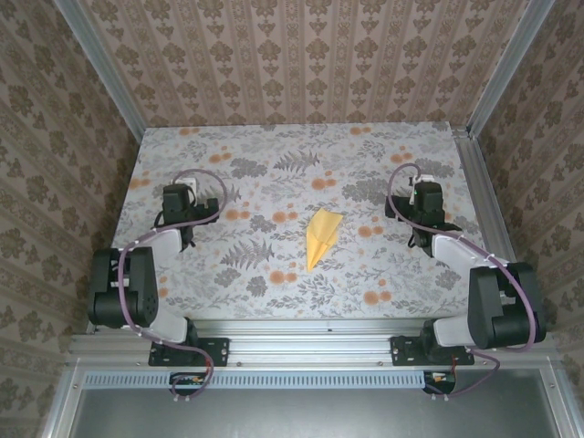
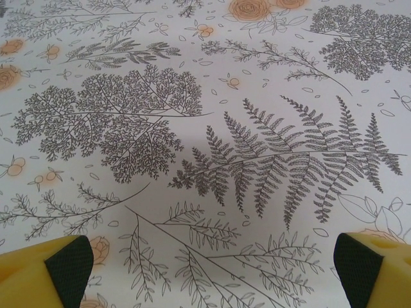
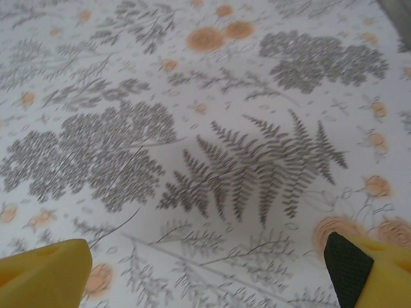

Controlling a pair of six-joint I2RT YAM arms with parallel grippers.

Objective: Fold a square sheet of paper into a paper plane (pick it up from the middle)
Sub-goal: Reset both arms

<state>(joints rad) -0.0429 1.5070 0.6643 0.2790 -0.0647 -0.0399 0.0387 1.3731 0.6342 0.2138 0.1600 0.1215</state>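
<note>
Plane lies flat near the middle of the table, a slim mustard-yellow dart of thin paper. Its sharp nose points toward the near edge and its wider tail toward the far wall. A long centre crease runs from tail to nose, with one flap a shade brighter than the other. It rests on a matte white cover printed with fine grey ferns, feathery branches and small round orange flowers.

The left gripper sits well to the plane's left and the right gripper well to its right, neither touching the paper. In the left wrist view the left gripper has its fingers spread wide with bare cover between them; they are blocky and yellow, faced with dark woven-looking pads. The right gripper is likewise spread wide over a fern print, holding nothing, though this view is slightly blurred.

Brown damask wallpaper lines the enclosure, framed by aluminium rails.
</note>
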